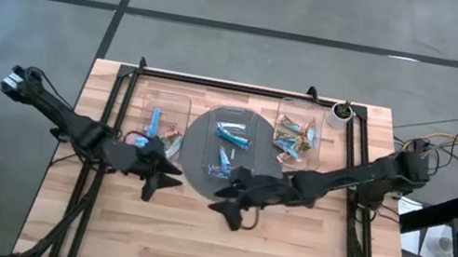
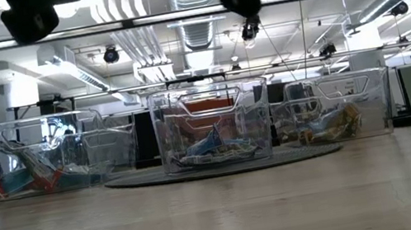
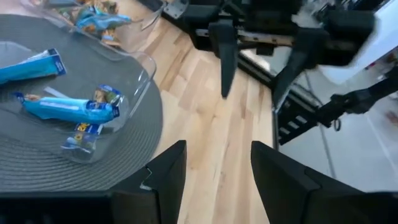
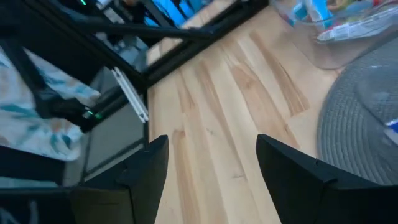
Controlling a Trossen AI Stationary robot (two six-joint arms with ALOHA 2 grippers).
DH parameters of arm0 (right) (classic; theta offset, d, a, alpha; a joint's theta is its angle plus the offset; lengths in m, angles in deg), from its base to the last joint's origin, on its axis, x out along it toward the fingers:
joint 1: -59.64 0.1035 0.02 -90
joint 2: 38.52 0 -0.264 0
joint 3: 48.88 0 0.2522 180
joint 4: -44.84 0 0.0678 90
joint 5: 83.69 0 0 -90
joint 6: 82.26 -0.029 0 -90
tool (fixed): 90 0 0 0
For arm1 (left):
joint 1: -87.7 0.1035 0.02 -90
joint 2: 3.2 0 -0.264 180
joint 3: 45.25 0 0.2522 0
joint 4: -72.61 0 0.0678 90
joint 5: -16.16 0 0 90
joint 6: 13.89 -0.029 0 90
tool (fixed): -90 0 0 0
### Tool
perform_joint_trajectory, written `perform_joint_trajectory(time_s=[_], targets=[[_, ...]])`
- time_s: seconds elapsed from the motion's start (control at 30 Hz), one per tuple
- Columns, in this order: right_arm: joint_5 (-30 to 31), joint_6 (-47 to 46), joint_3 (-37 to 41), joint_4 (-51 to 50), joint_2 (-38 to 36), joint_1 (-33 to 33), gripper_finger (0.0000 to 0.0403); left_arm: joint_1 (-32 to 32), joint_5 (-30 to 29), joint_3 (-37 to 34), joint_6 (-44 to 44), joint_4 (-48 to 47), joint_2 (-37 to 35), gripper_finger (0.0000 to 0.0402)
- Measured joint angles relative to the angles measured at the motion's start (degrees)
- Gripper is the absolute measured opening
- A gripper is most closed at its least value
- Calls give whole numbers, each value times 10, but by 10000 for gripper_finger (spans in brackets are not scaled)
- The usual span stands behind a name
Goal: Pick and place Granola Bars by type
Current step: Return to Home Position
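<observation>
Up over the pale wooden table, both arms hang in the air, clear of the boards; left gripper sits just in front of the left clear plastic tray, fingers part open, nothing between them; right gripper hovers close beside it, in front of the round grey woven plate, jaws part open too, and empty; and the small wrapped granola bars? All lying in the three trays; blue and red wrappers on the left, light-blue ones in the middle tray on the plate, tan and multicoloured ones in the right tray.
</observation>
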Motion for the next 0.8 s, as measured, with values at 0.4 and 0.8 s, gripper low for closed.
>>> perform_joint_trajectory(time_s=[0.4, 0.8], targets=[[2, -4, 268, 158, -266, -19, 233, 12, -50, -26, -33, 16, -57, 163], [55, 42, 405, 163, -463, -51, 233, 75, -50, -26, -60, 69, -61, 163]])
